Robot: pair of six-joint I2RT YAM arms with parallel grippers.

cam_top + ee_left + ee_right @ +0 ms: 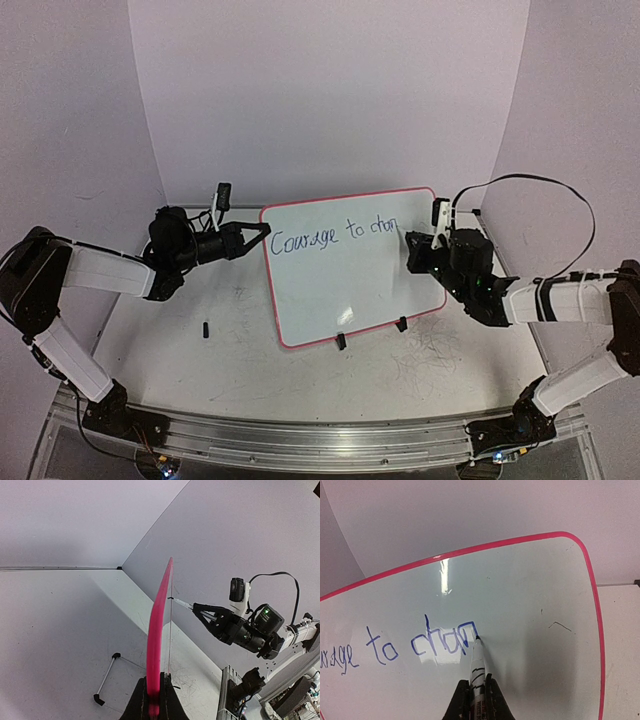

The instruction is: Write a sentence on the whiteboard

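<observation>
The whiteboard (350, 290) stands tilted on the table, white with a red-pink rim. The sentence (335, 236) in blue reads "Courage to chan". My left gripper (262, 233) is shut on the board's left edge; in the left wrist view the pink rim (159, 625) runs up edge-on from between the gripper (154, 692) fingers. My right gripper (415, 243) is shut on a white marker (477, 665). The marker's tip touches the board (535, 590) at the end of the last letter of the sentence (445, 640). The right gripper (477, 692) sits just to the right of that writing.
Two black clip feet (341, 341) (402, 324) hold the board's lower edge. A small black cap (206, 329) lies on the table to the left. Grey scribble scuffs (420, 365) mark the tabletop. Behind the board, a thin wire stand (106, 675) shows in the left wrist view.
</observation>
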